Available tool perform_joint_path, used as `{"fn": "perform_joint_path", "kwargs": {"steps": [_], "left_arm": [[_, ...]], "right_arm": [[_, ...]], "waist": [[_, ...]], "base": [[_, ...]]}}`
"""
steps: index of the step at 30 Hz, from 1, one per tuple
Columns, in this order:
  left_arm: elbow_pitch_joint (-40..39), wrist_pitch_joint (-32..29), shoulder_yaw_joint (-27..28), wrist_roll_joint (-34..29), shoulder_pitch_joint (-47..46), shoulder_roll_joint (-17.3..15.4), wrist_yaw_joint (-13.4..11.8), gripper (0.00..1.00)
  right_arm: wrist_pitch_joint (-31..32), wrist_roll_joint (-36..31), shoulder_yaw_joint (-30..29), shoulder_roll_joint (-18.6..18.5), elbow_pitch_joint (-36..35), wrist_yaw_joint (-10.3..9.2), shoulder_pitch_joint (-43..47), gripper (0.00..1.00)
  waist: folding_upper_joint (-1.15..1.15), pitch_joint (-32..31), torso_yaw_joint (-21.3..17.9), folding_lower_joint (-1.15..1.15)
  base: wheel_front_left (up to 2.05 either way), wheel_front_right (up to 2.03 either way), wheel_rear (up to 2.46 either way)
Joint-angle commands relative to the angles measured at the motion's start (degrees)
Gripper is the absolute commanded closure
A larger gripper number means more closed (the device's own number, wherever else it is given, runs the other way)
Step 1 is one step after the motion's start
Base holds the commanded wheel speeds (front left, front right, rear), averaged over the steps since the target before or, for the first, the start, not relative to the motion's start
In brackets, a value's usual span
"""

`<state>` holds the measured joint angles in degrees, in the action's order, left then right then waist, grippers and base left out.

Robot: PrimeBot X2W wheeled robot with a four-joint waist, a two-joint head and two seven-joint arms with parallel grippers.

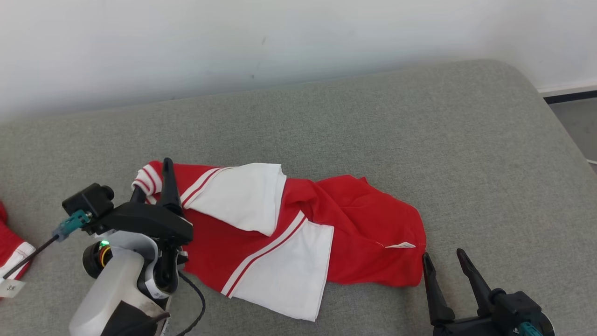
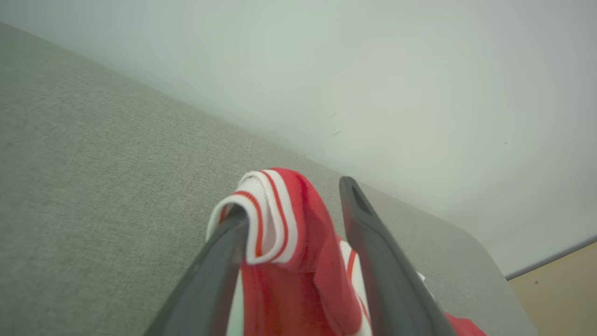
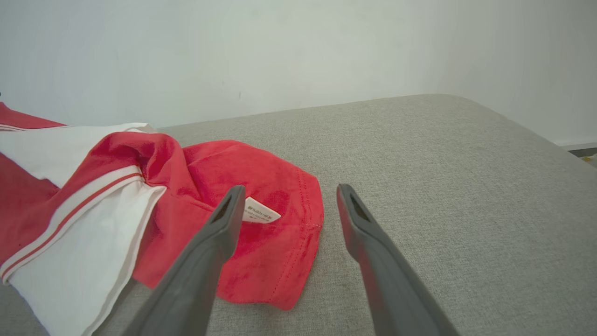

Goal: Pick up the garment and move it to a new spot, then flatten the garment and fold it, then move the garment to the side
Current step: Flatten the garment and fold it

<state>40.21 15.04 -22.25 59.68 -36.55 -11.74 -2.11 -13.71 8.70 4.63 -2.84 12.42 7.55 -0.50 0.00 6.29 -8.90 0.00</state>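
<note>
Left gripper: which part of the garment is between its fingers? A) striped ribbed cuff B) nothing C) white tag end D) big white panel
A: in the left wrist view the striped ribbed cuff of the garment sits between the open fingers of the left gripper, draped over one.

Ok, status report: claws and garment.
Left claw open, striped cuff draped over one finger. Right claw open by the red hem. Garment rumpled, unfolded on grey cushion. Another red cloth lies apart, far left.

The right gripper (image 3: 290, 189) hangs with jaws parted astride the red hem corner of the garment (image 3: 205, 163), one finger beside its white label (image 3: 261, 215), grey cushion (image 3: 443, 163) beneath.
</note>
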Motion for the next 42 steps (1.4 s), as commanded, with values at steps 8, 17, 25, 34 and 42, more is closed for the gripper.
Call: {"fn": "perform_joint_path", "kwargs": {"steps": [8, 17, 25, 34, 42], "left_arm": [[4.9, 0.2, -1.3, -5.5, 2.9, 2.1, 0.2, 0.00], [2.9, -0.6, -5.9, -8.9, 9.2, 2.4, -1.4, 0.00], [-3.7, -3.5, -13.0, -14.6, 14.4, 2.4, -5.8, 0.00], [-5.1, -8.1, -16.1, -15.2, 17.4, 3.1, -8.8, 0.00], [-4.3, -8.7, -16.1, -13.8, 17.6, 3.8, -8.3, 0.22]], "right_arm": [[-0.5, 0.5, -1.3, -0.1, 0.4, -0.12, 0.4, 0.00], [-0.6, 1.1, -1.2, -0.1, 0.7, -0.13, 1.2, 0.00], [-0.8, 1.8, -0.5, -0.1, 1.4, -0.13, 1.2, 0.00], [-0.9, 1.9, -0.2, -0.1, 1.4, -0.13, 0.6, 0.00], [-1.0, 1.7, -0.6, -0.1, 1.3, -0.13, 0.4, 0.00]], "waist": [[0.00, 0.3, 1.4, 0.00], [0.00, -1.1, 5.0, 0.00], [0.00, -2.2, 6.1, 0.00], [0.00, -1.5, 4.1, 0.00], [0.00, -1.1, 2.6, 0.00]], "base": [[0.00, 0.00, 0.00], [0.00, 0.00, 0.00], [0.00, 0.00, 0.00], [0.00, 0.00, 0.00], [0.00, 0.00, 0.00]]}}
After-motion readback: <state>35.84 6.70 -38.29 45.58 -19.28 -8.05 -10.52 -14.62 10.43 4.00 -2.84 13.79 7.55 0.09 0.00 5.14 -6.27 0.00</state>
